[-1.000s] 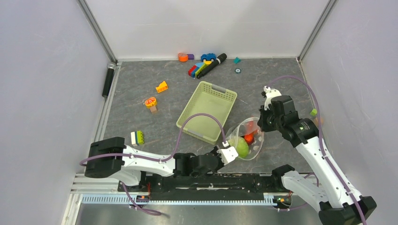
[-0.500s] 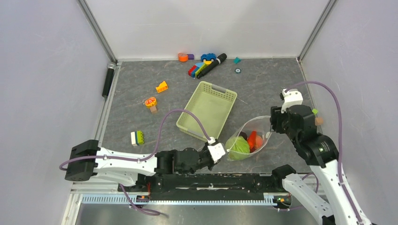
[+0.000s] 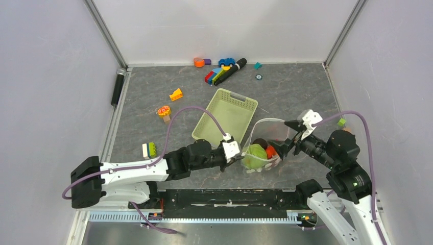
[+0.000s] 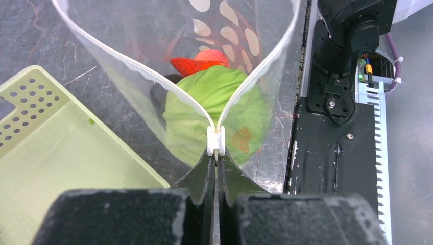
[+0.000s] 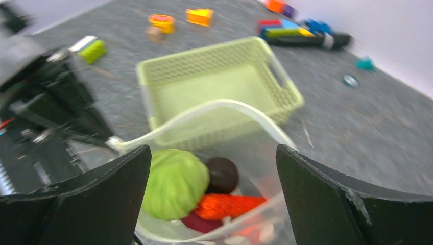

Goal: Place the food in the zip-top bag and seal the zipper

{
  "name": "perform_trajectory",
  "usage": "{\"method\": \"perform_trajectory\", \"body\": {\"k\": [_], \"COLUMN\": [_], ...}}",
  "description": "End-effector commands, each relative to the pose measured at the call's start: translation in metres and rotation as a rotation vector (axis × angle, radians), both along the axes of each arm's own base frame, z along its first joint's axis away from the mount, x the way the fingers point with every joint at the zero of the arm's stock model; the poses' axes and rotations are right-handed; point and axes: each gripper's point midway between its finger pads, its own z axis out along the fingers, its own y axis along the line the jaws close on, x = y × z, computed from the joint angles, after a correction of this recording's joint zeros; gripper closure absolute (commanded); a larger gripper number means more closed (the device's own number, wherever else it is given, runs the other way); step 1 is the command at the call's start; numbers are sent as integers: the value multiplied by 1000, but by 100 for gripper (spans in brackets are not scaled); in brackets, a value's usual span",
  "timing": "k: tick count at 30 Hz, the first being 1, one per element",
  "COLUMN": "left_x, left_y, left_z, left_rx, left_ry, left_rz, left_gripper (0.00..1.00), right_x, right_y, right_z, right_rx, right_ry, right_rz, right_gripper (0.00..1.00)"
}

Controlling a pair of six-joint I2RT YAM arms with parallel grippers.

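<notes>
The dark grey, marble-veined table (image 3: pixel 153 102) carries a pale green plastic basket (image 3: pixel 224 120) with slotted walls, standing at an angle in the middle. Just right of its near corner, between the two grippers, sits the zip-top bag (image 3: pixel 273 130). It is clear, floppy film, and the print on it is rows of white oval dots. Its mouth gapes in a wide loop, so the zipper (image 5: pixel 224 103), a thin pale strip, arches round the opening and is unsealed.

Inside the bag lies the food. There is a round, ribbed green cabbage (image 4: pixel 214 102), a ridged red-orange carrot (image 5: pixel 230 204) and a smooth dark maroon ball (image 5: pixel 222 173).

The left gripper (image 4: pixel 215 173) has its fingers pressed together on the bag's near-left end, pinching the film just behind the small white slider (image 4: pixel 215 142). The right gripper (image 3: pixel 288 136) is at the bag's right side, its black fingers spread wide, with the open mouth showing between them.

Bright building blocks (image 3: pixel 176 94) and a black marker (image 3: pixel 232 69) lie towards the far wall.
</notes>
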Motion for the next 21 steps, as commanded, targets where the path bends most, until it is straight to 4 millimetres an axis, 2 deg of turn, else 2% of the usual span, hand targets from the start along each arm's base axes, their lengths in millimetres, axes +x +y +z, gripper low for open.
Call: {"method": "perform_trajectory", "body": {"k": [1,4,9,21], "left_x": [0,-1,2,-19], "left_y": [-4,-7,-16,-18], "left_z": [51,59,65,55], "left_rx": [-111,-110,-87,-1], "left_ry": [-75,-92,-109,-119], "left_rz": [-122,-175,-205,-369], "left_gripper": [98,98,98,98], "right_x": [-40,-50,-43,-61], "right_y": [55,67,77,102], "right_z": [32,23,-1,-7], "right_rx": [56,62,47,39], "right_ry": [-176,-141,-79,-90], "right_rz": [455,577,622,821], "right_gripper": [2,2,3,4]}}
